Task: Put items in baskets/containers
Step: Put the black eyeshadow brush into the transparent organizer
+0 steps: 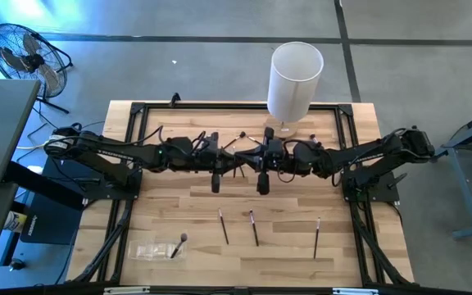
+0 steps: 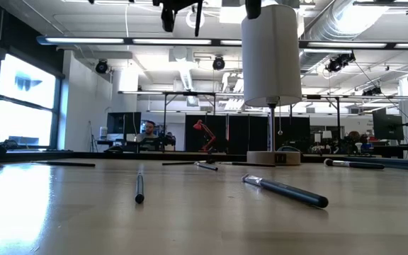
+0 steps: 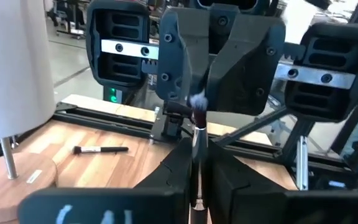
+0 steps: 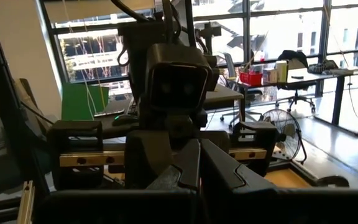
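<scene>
From above, both arms reach in over the back half of the wooden tabletop and meet near its middle. The left pincer and the right pincer face each other, almost touching, with thin dark brushes showing between them. A white cylinder on a stand sits at the far edge. Along the front, three brushes lie apart from one another: one, a second, and a third further right. At the front left, the clear plastic tray lies flat with one brush resting partly on it.

From tabletop height, the arms hang high, mostly out of sight. A brush points toward me, another lies at an angle to its right, and more lie further back. A person sits far off in the room.

From the left wrist, the left pincer is closed narrow on an upright brush, its pale tuft up, right in front of the right arm's wrist. Another brush lies on the wood near the cylinder's round base.

From the right wrist, the right pincer has its fingers pressed together with nothing visible between them, facing the left arm's wrist.
</scene>
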`<state>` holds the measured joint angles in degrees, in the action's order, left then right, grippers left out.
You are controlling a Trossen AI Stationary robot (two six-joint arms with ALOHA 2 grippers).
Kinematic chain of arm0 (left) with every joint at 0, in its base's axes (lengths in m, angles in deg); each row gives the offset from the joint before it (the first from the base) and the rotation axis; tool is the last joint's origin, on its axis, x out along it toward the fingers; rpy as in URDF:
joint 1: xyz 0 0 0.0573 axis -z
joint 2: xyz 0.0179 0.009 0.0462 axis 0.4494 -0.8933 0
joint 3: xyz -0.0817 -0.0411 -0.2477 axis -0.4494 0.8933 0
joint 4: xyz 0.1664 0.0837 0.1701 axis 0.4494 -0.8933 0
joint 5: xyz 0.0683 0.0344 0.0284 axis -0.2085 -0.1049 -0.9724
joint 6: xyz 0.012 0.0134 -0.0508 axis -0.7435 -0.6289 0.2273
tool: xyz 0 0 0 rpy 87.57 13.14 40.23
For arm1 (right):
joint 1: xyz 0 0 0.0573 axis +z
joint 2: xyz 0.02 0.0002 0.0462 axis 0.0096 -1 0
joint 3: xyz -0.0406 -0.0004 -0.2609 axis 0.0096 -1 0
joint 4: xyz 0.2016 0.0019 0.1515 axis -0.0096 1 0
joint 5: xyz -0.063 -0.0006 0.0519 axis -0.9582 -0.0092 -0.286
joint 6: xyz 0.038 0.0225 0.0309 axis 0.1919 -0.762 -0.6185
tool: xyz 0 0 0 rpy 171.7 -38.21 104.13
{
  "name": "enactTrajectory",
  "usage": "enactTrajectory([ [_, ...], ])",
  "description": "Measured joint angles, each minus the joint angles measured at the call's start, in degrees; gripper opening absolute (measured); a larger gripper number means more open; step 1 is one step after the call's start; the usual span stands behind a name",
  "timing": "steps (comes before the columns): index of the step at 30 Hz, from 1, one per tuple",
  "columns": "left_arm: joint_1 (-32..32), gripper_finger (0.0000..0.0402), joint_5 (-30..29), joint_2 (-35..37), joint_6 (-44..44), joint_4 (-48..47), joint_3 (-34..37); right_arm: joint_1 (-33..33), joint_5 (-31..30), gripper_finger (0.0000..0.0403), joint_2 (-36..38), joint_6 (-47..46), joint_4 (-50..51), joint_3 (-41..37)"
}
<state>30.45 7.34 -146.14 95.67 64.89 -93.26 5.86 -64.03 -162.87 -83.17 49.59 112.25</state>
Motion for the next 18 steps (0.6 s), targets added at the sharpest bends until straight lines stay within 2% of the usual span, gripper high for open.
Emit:
enactTrajectory([
  [4, 0.00, 0.0013, 1.48, 0.28, -0.78, -1.76, 0.00, -0.41, 0.37, 0.0022, 0.51, -2.55, 1.93, -0.01],
  [7, 0.00, 0.0018, 5.56, 1.99, -1.50, -3.95, 0.05, -0.80, 1.06, 0.0056, 2.03, -4.12, 3.65, 0.01],
  [10, 0.05, 0.0017, 6.74, 3.53, -0.52, -8.12, 0.06, -0.78, 1.12, 0.0094, 4.44, -4.02, 7.21, 0.01],
  [14, 0.76, 0.0013, 5.33, 6.88, -0.92, -11.49, 0.71, -0.36, 1.92, 0.0132, 8.52, -4.88, 15.30, 0.05],
  [18, 3.84, 0.0013, 1.18, 11.90, -3.78, -11.86, 3.98, 1.35, 2.08, 0.0145, 10.82, -9.67, 24.18, 0.05],
])
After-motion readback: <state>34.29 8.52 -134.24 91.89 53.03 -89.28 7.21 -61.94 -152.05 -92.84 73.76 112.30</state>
